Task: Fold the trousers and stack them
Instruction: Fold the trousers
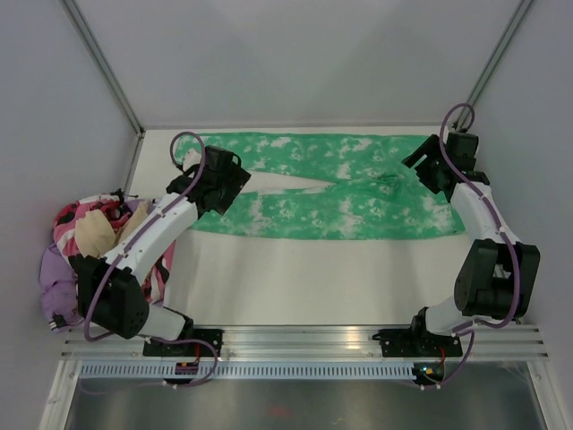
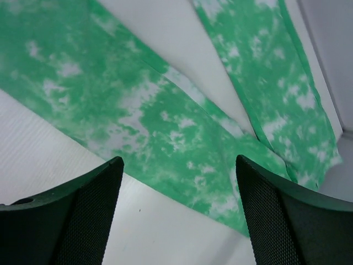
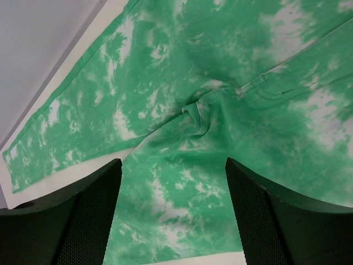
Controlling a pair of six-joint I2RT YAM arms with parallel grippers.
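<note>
The green and white tie-dye trousers (image 1: 331, 193) lie spread flat across the far part of the table, waist at the right, both legs running left with a narrow gap between them. My left gripper (image 1: 224, 184) hovers open over the near leg close to its cuff end; the left wrist view shows both legs (image 2: 165, 127) below the open jaws. My right gripper (image 1: 432, 166) hovers open over the waist and crotch area, where the fabric (image 3: 193, 127) is slightly puckered. Neither gripper holds anything.
A heap of other clothes (image 1: 89, 242), pink, cream and purple, lies at the table's left edge beside the left arm. Grey walls close the table at back and sides. White tabletop (image 1: 313, 278) lies between the trousers and the arm bases.
</note>
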